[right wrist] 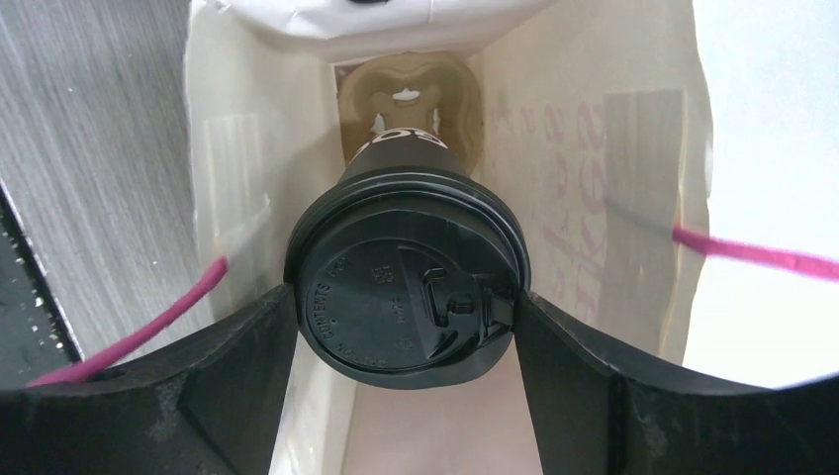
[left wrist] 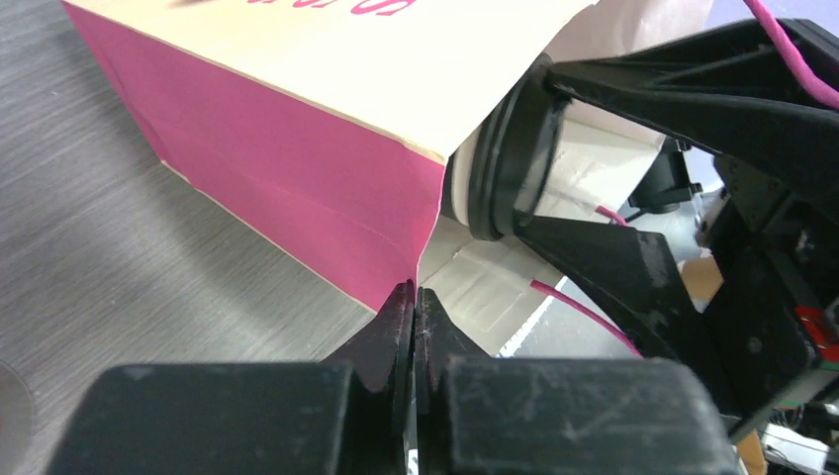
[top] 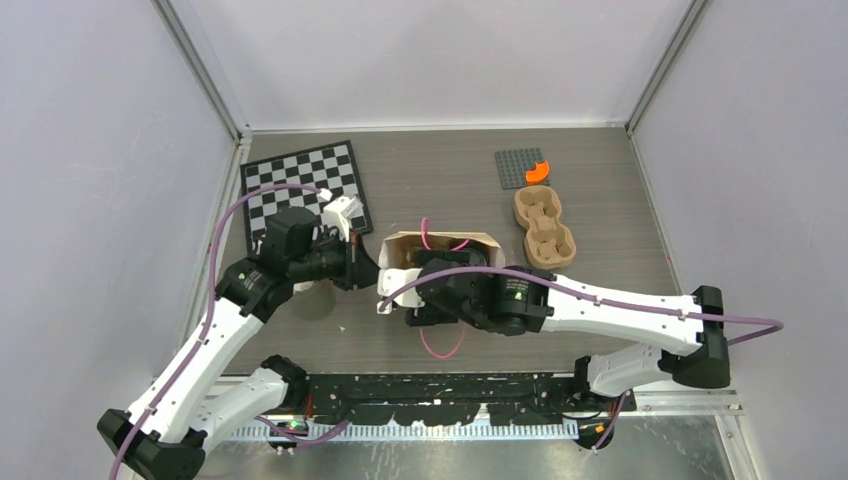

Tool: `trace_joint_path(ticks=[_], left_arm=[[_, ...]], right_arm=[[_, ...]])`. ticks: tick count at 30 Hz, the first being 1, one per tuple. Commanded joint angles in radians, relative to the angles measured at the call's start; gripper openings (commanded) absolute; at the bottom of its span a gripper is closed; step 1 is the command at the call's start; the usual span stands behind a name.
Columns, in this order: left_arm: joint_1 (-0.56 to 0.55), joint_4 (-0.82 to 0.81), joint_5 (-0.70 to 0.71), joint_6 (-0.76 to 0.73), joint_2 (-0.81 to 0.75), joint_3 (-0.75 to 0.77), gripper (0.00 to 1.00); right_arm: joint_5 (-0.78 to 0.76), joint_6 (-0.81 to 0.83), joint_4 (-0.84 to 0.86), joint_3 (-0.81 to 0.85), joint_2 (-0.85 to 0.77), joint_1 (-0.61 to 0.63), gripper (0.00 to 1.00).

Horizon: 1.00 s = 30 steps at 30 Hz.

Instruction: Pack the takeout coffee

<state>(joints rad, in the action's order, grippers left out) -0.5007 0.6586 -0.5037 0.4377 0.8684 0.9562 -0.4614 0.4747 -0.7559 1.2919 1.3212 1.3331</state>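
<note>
Got right end effector clamped on black-lidded paper coffee cup, inside cream and pink paper bag mouth — left end effector pinched together on bag's edge.

The lid hid most of the cup and the carrier behind it; its lettering was too small to read. From above, the right arm covered the cup and much of the bag. At the left wrist, the bag's print ran off the top edge.

Bag: matt paper, cream and pink outside, cream inside. Cup lid: black plastic, embossed, faint sheen. Carrier: rough moulded cardboard. Table: matt grey wood-grain. Jaws: scuffed matt black plastic.
</note>
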Motion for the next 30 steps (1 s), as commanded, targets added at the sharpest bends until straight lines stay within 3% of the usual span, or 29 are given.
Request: trace_joint_path(ticks=[1, 13, 30], left_arm=[[0.005, -0.058, -0.076, -0.023, -0.028, -0.023, 0.00], [0.005, -0.137, -0.107, -0.096, -0.116, -0.115, 0.00], [0.005, -0.149, -0.107, -0.094, -0.070, -0.110, 0.00]], right_arm=[[-0.034, 0.082, 0.119, 0.005, 0.032, -0.014, 0.79], [0.029, 0.112, 0.205, -0.036, 0.046, -0.088, 0.79], [0.073, 0.232, 0.355, -0.182, 0.058, -0.131, 0.79]])
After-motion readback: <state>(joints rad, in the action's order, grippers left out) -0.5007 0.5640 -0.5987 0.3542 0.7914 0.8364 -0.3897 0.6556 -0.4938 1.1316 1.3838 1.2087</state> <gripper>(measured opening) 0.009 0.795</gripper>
